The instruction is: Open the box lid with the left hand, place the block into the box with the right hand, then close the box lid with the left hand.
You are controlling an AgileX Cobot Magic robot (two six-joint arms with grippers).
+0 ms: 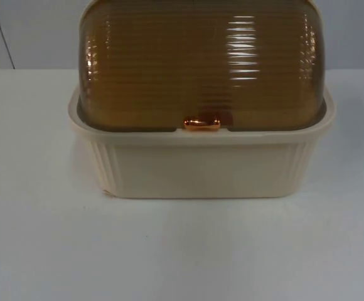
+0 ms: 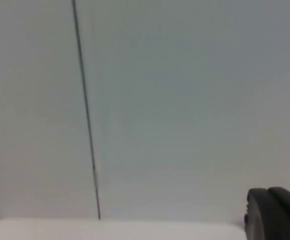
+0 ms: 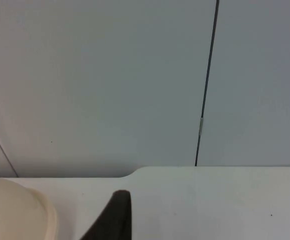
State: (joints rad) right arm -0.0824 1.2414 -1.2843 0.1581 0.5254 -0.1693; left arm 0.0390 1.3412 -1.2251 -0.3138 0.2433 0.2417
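Box (image 1: 201,166) being the thing of the task, one cream box is standing on the white surface (image 1: 182,251), at the centre of the top view and reaching toward twelve o'clock, with its front wall facing six o'clock. Starting from the jaws: of the left gripper (image 2: 275,212) one black fingertip is being seen in the left wrist view, pointed toward the grey partition wall (image 2: 185,100) and the far edge of the surface; these jaws are clenched. Of the right gripper (image 3: 112,217) likewise one black fingertip is being seen in the right wrist view, with a cream rounded corner of the box just beside it, not touching it as far as can be judged; the state of these jaws cannot be told. The right arm is judged to be waiting and the left one is moving, both held back from the box.

One brown translucent ribbed lid (image 1: 201,63) is being carried by the box, domed and lying down on the rim, so the box is being kept closed. One small copper-coloured handle (image 1: 201,124) is sitting at the lid's front edge, at six o'clock of the lid, presumably placed there so that the lid can be lifted from the front. The opening step is judged as not yet done. One dark seam is being shown in the wall in the left wrist view, and two in the right one.
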